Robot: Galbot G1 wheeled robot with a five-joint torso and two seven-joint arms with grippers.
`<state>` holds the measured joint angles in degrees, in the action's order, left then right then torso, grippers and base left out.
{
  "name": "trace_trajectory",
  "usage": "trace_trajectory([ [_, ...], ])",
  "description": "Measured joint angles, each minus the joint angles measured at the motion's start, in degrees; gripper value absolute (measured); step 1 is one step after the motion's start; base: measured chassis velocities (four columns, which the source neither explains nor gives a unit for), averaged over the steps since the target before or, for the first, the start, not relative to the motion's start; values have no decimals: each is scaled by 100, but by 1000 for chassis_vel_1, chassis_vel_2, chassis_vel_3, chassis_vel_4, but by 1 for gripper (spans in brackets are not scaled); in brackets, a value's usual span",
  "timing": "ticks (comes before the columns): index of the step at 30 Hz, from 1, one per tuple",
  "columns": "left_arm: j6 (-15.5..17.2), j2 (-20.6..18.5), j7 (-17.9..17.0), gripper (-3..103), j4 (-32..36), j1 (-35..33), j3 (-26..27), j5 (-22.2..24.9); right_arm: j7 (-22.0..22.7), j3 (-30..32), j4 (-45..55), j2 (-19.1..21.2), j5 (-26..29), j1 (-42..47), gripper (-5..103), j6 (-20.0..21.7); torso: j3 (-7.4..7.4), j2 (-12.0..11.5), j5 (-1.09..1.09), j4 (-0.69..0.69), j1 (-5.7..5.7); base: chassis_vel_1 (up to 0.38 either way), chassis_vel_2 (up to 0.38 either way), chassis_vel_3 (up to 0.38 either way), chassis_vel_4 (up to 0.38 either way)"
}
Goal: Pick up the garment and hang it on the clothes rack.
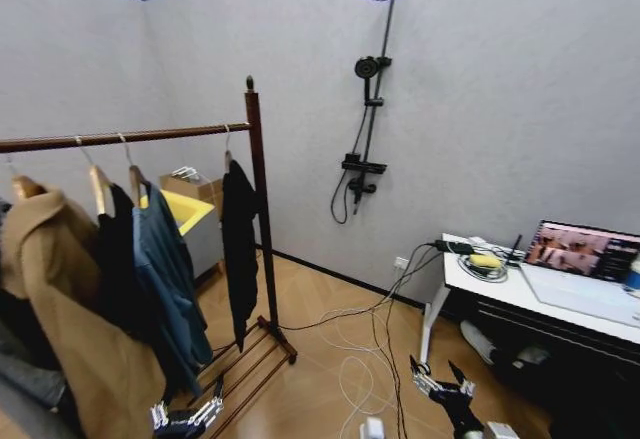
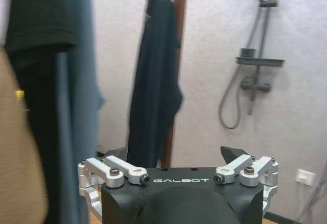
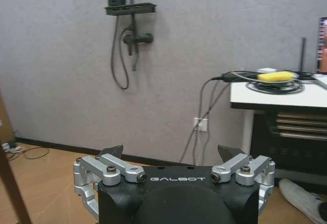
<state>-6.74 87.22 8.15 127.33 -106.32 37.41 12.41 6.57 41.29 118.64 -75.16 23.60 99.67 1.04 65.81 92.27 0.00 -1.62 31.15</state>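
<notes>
From my station, the rack point(image 1: 257, 221) stands at the left of the head view, its bar running in from the left edge to the finial-topped upright. Left to right along the bar hang a tan coat point(image 1: 60, 309), a black jacket point(image 1: 118, 269), the garment point(image 1: 170, 279) and, just beside the upright, a second black jacket point(image 1: 239, 244). The garment is on its hanger, hooked over the bar, touching the black jacket on its left and clear of the one on its right. My left hand point(image 1: 186, 417) sits low beneath the garment's hem, above the slatted base; in the left wrist view its fingers point(image 2: 232, 155) stand wide apart and hold nothing. A shower fitting point(image 1: 367, 109) is mounted on the wall farther right. My right hand point(image 1: 438, 377) hovers low over the floor cables, wide and empty, near the bench point(image 1: 560, 304) carrying a laptop point(image 1: 583, 250).
</notes>
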Motion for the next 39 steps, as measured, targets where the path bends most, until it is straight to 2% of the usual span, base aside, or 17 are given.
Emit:
trace_trajectory([
  [28,0,0,0,100,0,0,0,0,-1,0,-1,0,0,0,100,1,0,0,1,-1,0,-125,-126,-122,-127],
  [39,0,0,0,100,0,0,0,0,-1,0,-1,0,0,-3,100,1,0,0,0,1,0,-28,-34,-27,-25],
])
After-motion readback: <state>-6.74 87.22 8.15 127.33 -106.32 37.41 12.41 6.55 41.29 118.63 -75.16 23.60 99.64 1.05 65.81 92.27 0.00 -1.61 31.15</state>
